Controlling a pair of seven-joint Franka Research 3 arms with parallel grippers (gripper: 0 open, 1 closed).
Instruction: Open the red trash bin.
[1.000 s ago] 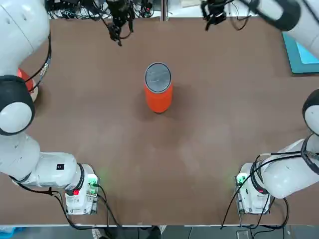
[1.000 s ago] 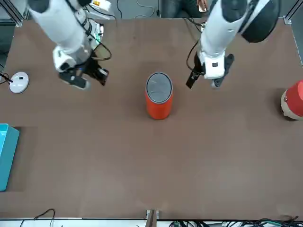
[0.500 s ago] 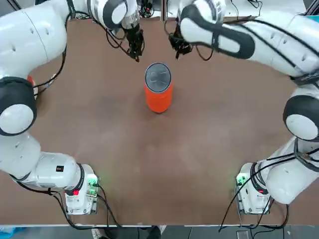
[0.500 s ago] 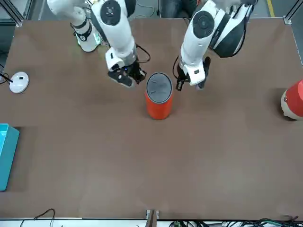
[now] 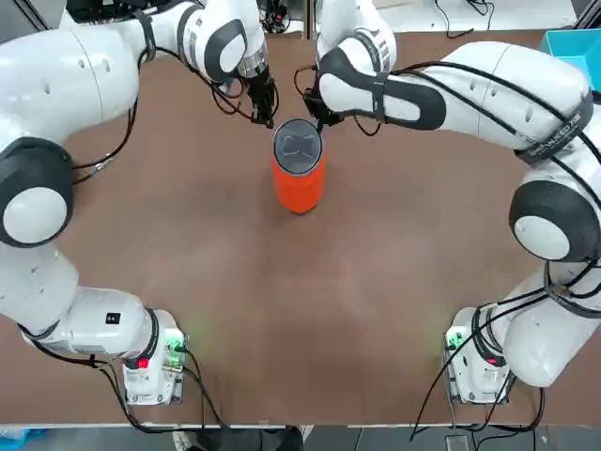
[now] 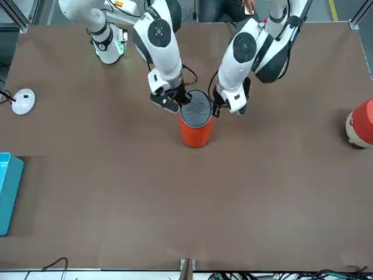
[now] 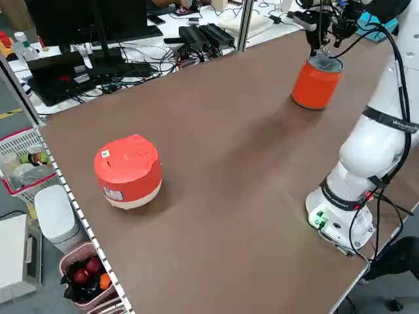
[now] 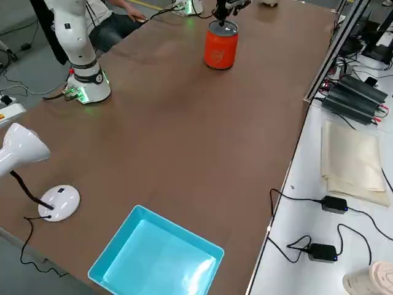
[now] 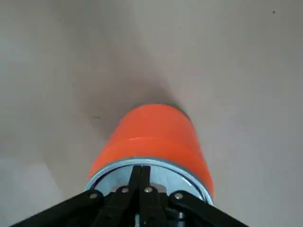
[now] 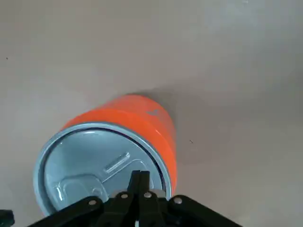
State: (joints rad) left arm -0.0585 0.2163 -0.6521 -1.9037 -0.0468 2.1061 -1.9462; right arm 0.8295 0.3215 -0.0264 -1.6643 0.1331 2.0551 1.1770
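From the top, I'm seeing the small orange-red cylindrical bin with its round grey lid (image 5: 299,174) standing mid-worktop (image 5: 310,301), the left gripper (image 5: 266,116) and right gripper (image 5: 310,111) hovering at its far rim. In both wrist views, I'm watching each gripper's jaws pressed together, holding nothing.

Brown table (image 6: 186,204) carries a teal box (image 8: 156,258), a white lamp base (image 6: 23,101), and a red-and-cream cooker (image 7: 127,171).
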